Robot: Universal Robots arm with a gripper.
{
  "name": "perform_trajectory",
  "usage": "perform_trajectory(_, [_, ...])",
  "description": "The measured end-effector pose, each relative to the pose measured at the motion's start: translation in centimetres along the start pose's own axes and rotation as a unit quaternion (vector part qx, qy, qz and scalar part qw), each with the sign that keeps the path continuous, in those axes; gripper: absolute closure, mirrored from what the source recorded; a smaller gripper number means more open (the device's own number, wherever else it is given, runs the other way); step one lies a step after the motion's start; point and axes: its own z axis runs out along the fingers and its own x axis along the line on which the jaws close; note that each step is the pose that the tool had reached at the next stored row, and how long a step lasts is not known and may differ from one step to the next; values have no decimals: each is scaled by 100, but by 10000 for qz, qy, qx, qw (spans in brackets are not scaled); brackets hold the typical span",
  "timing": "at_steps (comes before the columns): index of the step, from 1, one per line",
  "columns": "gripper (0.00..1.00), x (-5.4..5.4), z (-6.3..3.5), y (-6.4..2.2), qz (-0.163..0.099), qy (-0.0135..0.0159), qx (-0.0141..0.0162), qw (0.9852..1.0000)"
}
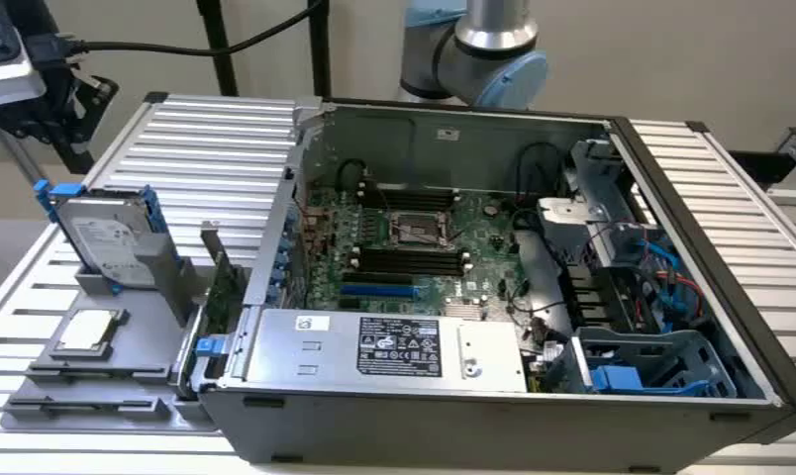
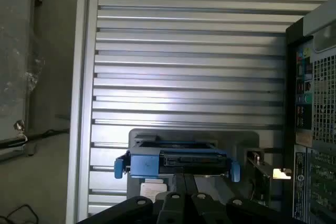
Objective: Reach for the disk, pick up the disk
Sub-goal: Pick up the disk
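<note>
While disk (image 1: 104, 236) is standing upright in holder (image 1: 155, 283), top edge offered for grasping, gripper (image 2: 185, 183) is hovering clenched, empty.

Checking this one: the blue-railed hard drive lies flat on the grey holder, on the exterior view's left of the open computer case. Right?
Not quite. The hard drive stands upright on its edge in the grey holder, not flat; the exterior view shows it. It is on the exterior view's left of the open computer case, as said.
</note>
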Motion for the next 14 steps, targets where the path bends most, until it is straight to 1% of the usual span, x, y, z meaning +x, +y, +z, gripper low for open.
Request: perform_trajectory(14, [89, 8, -1, 0, 0, 1, 1, 10000])
